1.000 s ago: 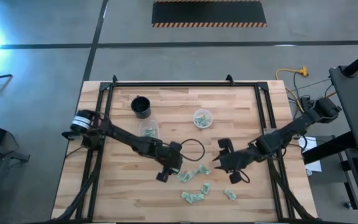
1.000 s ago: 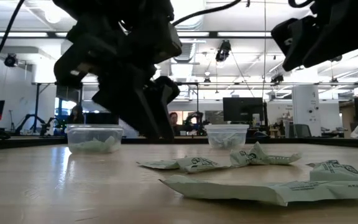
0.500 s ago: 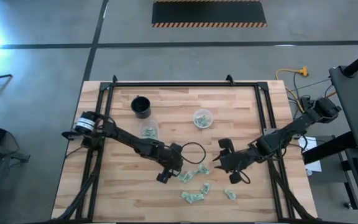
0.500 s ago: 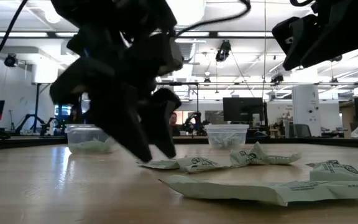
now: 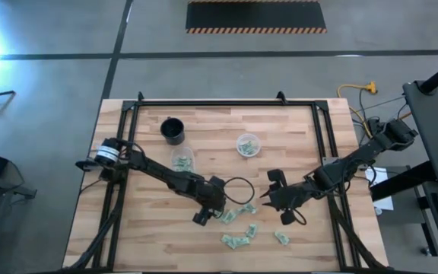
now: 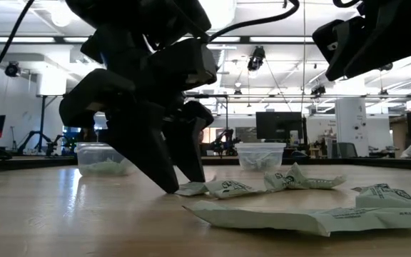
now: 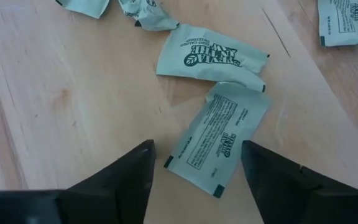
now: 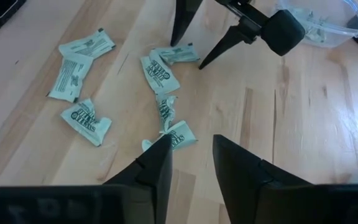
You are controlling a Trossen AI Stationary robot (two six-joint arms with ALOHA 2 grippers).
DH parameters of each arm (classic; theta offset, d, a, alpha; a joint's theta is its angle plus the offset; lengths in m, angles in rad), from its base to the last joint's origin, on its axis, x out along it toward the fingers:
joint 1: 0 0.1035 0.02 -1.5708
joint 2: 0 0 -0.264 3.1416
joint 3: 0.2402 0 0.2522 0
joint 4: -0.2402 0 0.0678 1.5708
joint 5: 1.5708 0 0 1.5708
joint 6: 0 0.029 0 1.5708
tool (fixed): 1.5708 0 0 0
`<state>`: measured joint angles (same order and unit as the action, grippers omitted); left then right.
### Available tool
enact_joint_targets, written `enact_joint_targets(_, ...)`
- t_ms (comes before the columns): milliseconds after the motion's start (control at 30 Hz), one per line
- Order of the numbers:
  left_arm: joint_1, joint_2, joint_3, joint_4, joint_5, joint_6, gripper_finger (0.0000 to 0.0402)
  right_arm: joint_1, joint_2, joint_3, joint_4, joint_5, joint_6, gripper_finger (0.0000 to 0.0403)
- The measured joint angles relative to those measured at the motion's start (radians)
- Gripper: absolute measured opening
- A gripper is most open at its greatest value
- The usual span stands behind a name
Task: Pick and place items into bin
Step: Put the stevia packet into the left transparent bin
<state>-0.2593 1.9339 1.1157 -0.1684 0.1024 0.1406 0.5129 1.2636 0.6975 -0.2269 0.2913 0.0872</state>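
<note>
left gripper: jaws wide, empty, straddling a packet mid-table to pinch it.
right gripper: part-open, seemingly empty, hovering near the front-edge packets.

A butcher-block wooden table in a black metal frame carries a black cup near its far left. Two clear plastic tubs sit on it, one just beside the cup and one near the middle. Pale green-and-white packets lie scattered across the near half.
</note>
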Motion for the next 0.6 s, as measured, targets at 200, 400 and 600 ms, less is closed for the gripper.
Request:
enact_joint_targets(200,-0.004,0.001,-0.004,0.002,0.000,-0.003,0.0166,0.000,0.000,0.000,-0.001,0.000,0.003,0.0098)
enact_joint_targets(400,-0.005,0.001,-0.005,0.002,0.002,-0.003,0.0122,0.000,0.000,0.000,-0.001,0.000,0.002,0.0092)
enact_joint_targets(600,-0.005,-0.001,-0.002,-0.004,0.001,-0.003,0.0086,0.000,0.000,0.000,-0.001,0.000,0.000,0.0085)
